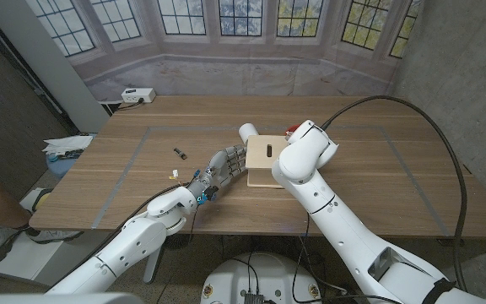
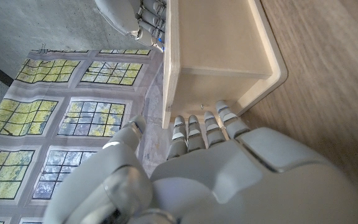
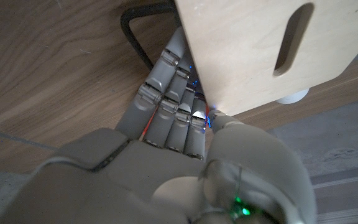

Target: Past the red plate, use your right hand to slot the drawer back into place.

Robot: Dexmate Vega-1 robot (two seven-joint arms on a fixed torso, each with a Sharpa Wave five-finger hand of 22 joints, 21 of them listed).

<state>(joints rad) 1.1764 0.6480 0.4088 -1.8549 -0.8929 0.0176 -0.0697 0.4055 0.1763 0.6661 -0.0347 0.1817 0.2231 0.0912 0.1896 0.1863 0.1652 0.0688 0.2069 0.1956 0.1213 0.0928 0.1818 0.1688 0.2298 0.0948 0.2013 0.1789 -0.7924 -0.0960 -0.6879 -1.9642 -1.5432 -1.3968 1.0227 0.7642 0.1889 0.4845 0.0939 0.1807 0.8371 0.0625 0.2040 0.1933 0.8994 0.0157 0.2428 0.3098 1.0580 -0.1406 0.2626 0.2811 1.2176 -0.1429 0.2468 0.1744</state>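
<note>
Right hand (image 3: 185,155) lies pressed against the wooden drawer box (image 1: 266,162), fingers curled shut against its side, gripping nothing I can make out. Opposite it, the left hand (image 1: 219,171) braces the box's other side with its fingertips (image 2: 199,126), holding nothing. The push probably runs toward the left hand.

The wooden surface (image 1: 378,181) is carrying a pale wooden drawer box (image 1: 264,162), sitting just beyond the left hand (image 1: 222,171) with the fingertips touching its side. A white cylinder (image 1: 249,132) is standing past the box. Small dark bits (image 1: 179,153) are lying near that hand, farther from the box.
</note>
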